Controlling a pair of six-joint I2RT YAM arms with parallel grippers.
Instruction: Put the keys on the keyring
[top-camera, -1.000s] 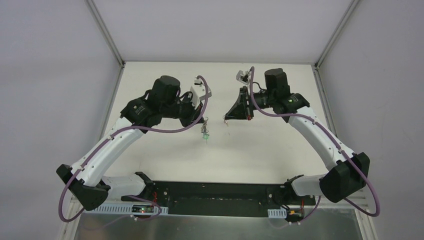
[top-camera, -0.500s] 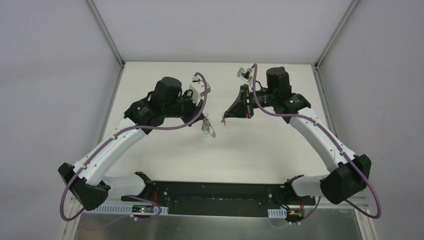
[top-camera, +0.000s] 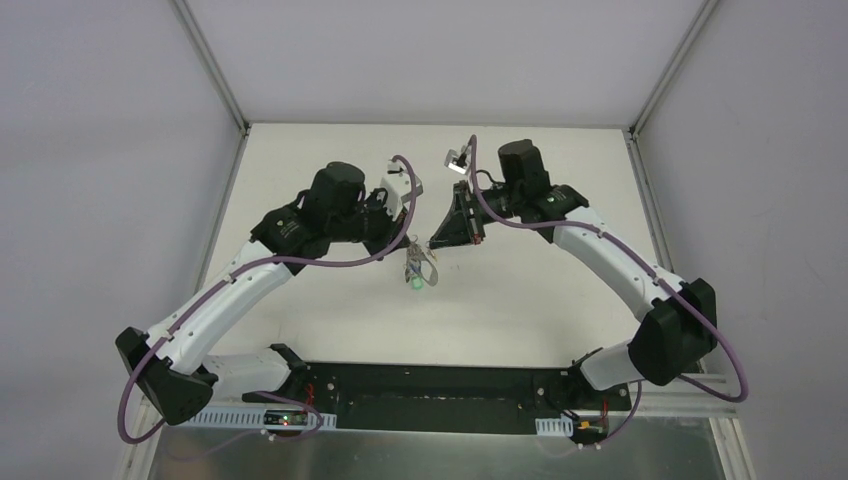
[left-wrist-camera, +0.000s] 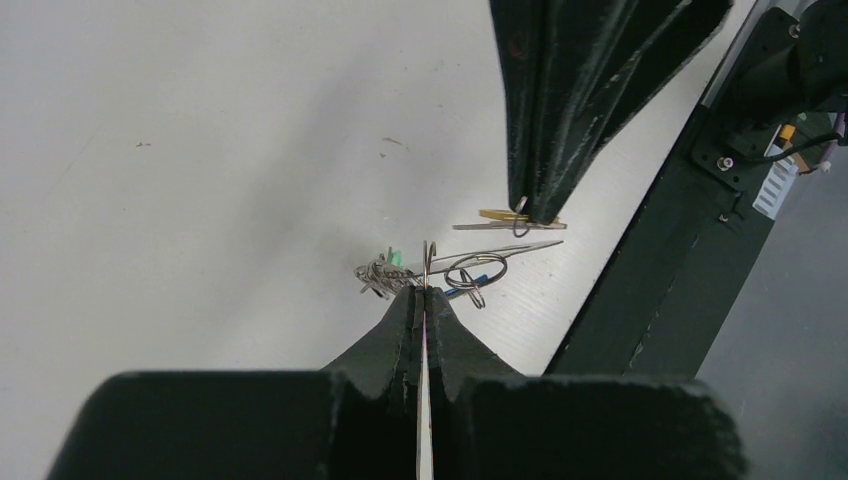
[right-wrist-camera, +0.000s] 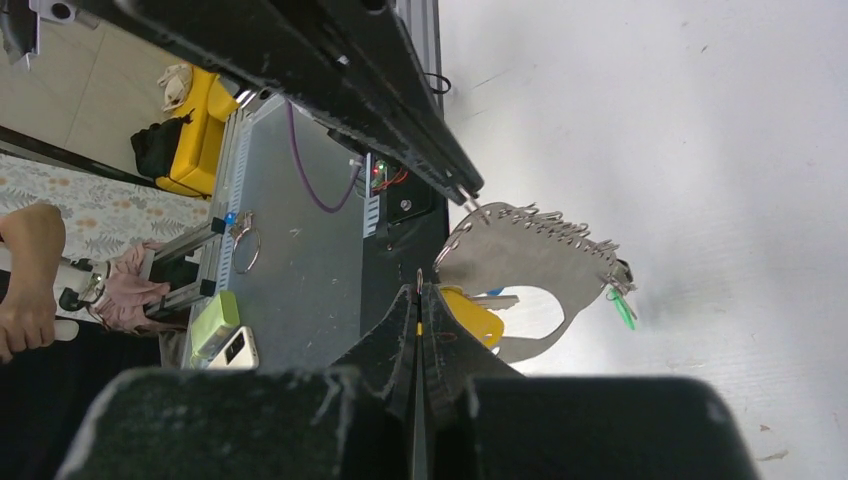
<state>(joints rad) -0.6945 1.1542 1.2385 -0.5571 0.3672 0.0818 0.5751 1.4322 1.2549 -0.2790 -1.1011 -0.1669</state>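
My left gripper (top-camera: 411, 243) (left-wrist-camera: 424, 291) is shut on the top of the keyring (top-camera: 420, 266), which hangs above the white table. In the right wrist view the keyring (right-wrist-camera: 525, 258) is a flat pale grey loop. A green key (right-wrist-camera: 622, 306) (top-camera: 413, 284) dangles from its far end. Seen edge-on from the left wrist, the keyring (left-wrist-camera: 428, 262) has small wire rings and a blue key (left-wrist-camera: 487, 277) beside it. My right gripper (top-camera: 432, 243) (right-wrist-camera: 420, 290) is shut on a yellow key (right-wrist-camera: 470, 315) (left-wrist-camera: 505, 215), held just beside the keyring.
The black base rail (top-camera: 430, 385) (left-wrist-camera: 650, 260) runs along the table's near edge. Beyond it, a metal shelf (right-wrist-camera: 290, 250) carries a phone and a green box. A person's arm (right-wrist-camera: 25, 280) shows off the table. White walls enclose the far side.
My right arm has swung left, bringing the yellow key up against the keyring. My left gripper has barely moved, and the keyring hangs in much the same place.
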